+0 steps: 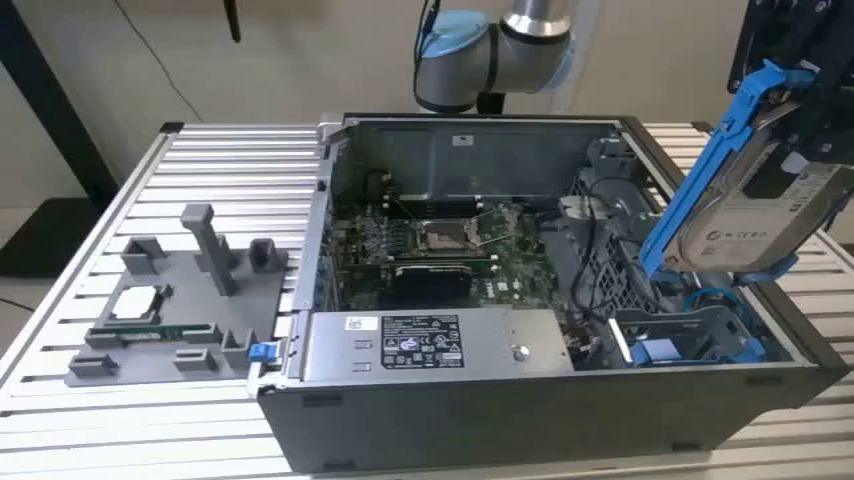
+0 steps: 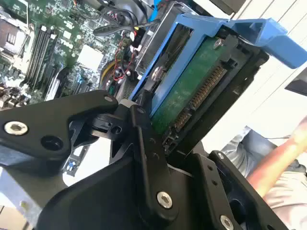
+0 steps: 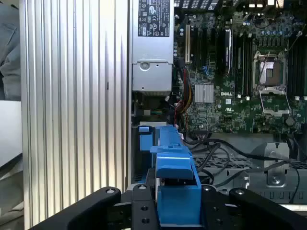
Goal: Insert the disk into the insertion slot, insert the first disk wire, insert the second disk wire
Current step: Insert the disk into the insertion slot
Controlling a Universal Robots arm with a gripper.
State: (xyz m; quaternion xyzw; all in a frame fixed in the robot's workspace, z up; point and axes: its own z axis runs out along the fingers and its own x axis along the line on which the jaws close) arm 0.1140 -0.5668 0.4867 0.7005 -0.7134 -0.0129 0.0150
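Note:
The disk (image 1: 747,215), a silver-grey drive with a white label in a bright blue carrier, hangs tilted above the right end of the open computer case (image 1: 534,400). My gripper (image 1: 798,140) is shut on it from above. In the second wrist view the black fingers (image 2: 144,129) clamp the blue frame, and the disk's green circuit board (image 2: 192,88) faces the camera. The first wrist view shows the carrier (image 3: 175,184) end-on between the fingers. Below the disk, the insertion slot (image 1: 694,335), a grey cage bay with blue edging, lies open in the case's near right corner.
Inside the case are the motherboard (image 1: 441,240), a grey power supply box (image 1: 420,345) with a sticker, and loose black cables (image 1: 601,210). A grey fixture (image 1: 174,300) with small parts sits on the slatted table at the exterior view's left. A person's arm (image 2: 283,158) is nearby.

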